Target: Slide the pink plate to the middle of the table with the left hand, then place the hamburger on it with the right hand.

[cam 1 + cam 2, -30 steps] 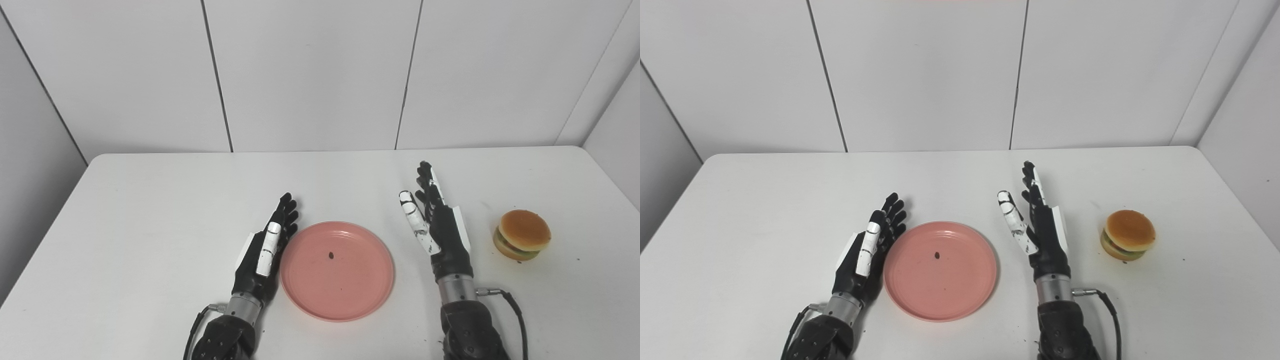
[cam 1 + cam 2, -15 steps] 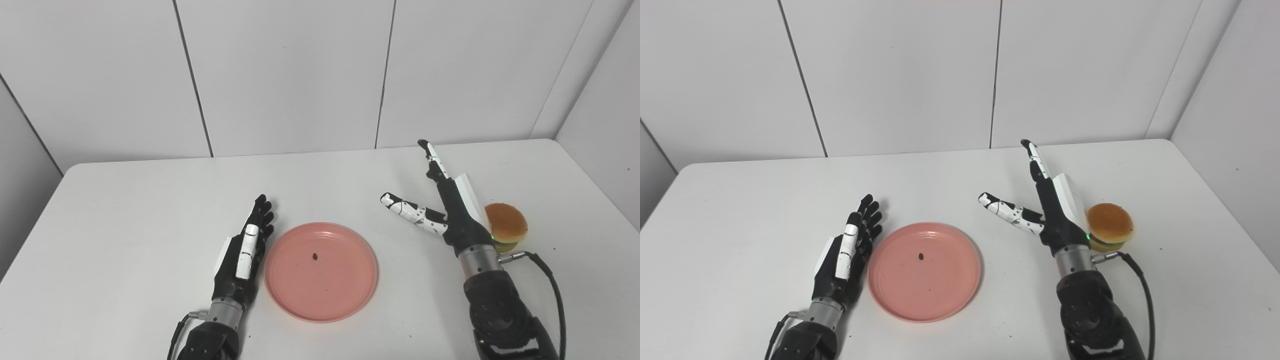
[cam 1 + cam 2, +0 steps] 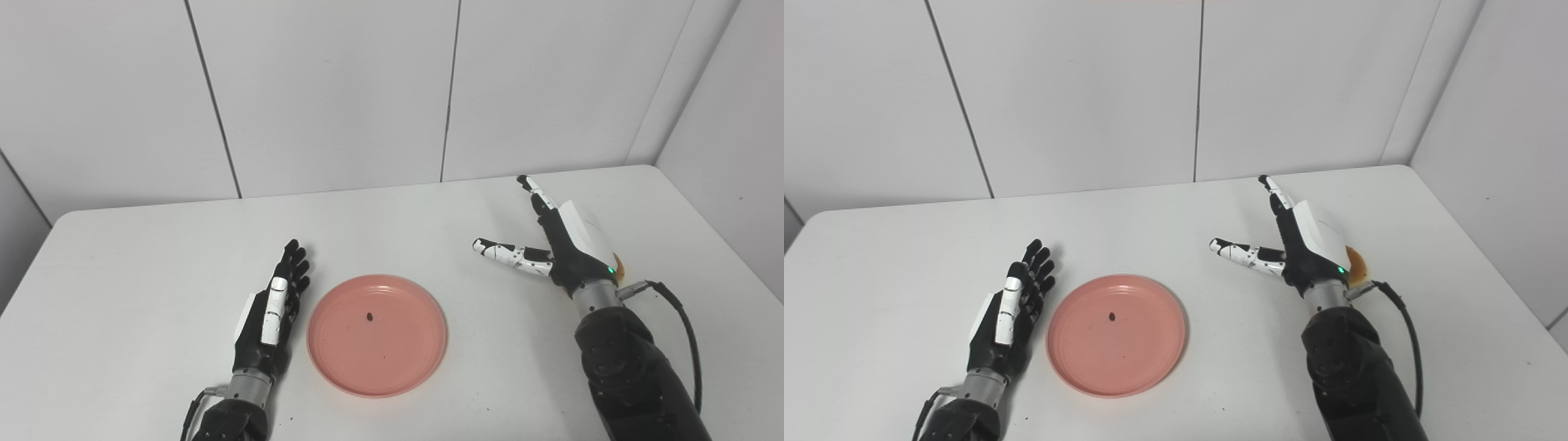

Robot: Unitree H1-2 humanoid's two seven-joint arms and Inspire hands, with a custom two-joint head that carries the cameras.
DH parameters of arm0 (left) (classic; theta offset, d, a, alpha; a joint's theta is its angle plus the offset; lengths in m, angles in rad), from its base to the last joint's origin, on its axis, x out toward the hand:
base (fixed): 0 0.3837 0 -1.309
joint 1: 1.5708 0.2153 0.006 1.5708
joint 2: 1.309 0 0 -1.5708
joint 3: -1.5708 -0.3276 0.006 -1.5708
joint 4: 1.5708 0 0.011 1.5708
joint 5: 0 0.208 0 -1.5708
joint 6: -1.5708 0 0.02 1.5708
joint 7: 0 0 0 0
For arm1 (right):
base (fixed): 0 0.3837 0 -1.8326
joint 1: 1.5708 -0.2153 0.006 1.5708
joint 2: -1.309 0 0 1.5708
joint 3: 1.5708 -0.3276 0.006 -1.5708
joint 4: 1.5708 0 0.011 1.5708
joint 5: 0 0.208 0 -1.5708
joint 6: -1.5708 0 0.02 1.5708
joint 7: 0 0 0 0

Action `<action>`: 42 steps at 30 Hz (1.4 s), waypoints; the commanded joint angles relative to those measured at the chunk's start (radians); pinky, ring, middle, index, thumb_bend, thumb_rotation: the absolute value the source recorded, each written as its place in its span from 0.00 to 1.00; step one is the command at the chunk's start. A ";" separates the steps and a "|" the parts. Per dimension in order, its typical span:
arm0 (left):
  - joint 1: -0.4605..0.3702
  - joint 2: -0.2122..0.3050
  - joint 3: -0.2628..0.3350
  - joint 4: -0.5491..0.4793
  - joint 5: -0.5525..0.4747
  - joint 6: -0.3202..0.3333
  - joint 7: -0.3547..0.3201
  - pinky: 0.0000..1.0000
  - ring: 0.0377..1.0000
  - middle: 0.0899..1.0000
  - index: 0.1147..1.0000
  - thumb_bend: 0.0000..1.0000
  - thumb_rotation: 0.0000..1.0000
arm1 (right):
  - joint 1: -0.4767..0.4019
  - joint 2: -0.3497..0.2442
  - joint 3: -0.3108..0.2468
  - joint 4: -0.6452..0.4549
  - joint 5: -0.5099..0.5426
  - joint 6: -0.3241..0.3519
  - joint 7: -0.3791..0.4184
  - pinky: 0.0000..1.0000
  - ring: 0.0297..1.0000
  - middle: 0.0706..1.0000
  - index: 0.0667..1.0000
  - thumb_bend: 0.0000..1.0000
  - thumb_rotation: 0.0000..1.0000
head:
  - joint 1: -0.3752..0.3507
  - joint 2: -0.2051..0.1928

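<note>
Both robot hands (image 3: 272, 309) (image 3: 566, 245) open, empty

Pink plate (image 3: 376, 335) flat on table (image 3: 153, 257), dark speck inside. Hamburger (image 3: 1358, 268) far right of plate, mostly hidden behind my right hand (image 3: 1311, 248).

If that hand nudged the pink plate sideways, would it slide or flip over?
Probably slide. The pink plate looks shallow and lies flat on the smooth white table, so tipping seems unlikely. It looks like light plastic, so the left hand beside it may push it easily.
</note>
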 commanded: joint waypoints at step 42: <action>0.056 0.054 0.015 0.077 -0.050 -0.035 -0.069 1.00 1.00 1.00 1.00 0.62 1.00 | -0.046 -0.040 -0.277 0.050 -0.354 0.034 0.418 0.83 0.93 0.95 0.94 1.00 0.43 | -0.023 0.001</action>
